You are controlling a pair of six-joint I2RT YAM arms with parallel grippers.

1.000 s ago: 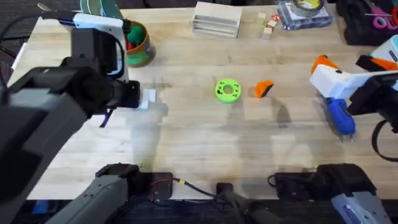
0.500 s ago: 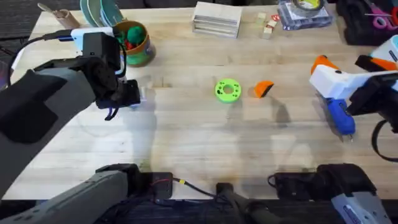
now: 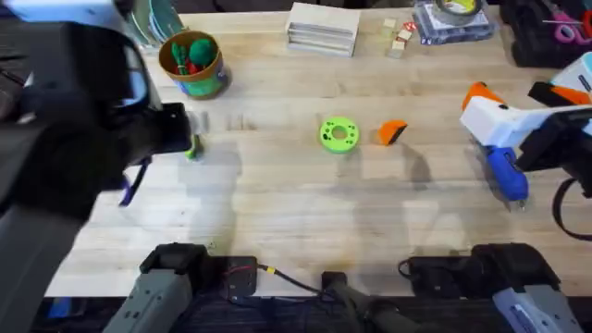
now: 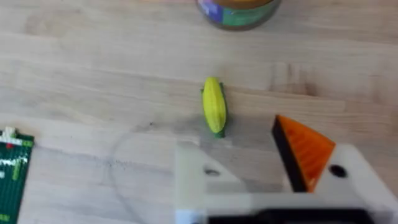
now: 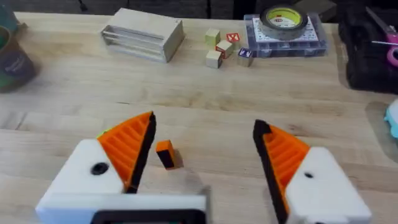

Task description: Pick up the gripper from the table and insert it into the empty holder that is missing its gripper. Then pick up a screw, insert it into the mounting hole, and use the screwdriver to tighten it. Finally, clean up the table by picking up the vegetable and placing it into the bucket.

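Observation:
The vegetable (image 4: 214, 106), yellow-green and oblong, lies on the wood just beyond my left gripper (image 4: 239, 168), which is open. One of its fingers carries an orange pad (image 4: 303, 151). The other is the holder (image 4: 189, 177), plain white. In the overhead view my left gripper (image 3: 176, 131) is beside the vegetable (image 3: 192, 148), below the bucket (image 3: 194, 63). The orange piece (image 3: 392, 132) lies mid-table next to a green disc (image 3: 339, 133). My right gripper (image 5: 202, 149) is open and faces that orange piece (image 5: 165, 154). The blue screwdriver (image 3: 505, 173) lies under my right gripper (image 3: 483, 109). No screw is in view.
A wooden block stack (image 3: 323, 28), small cubes (image 3: 399, 39) and a clear box with a tape roll (image 3: 453, 20) line the far edge. A black case (image 3: 546, 32) sits at the far right. A green board (image 4: 12, 177) lies near my left gripper.
My left arm has risen and shifted left, uncovering the bucket and the vegetable. The right arm, orange piece and disc have not moved.

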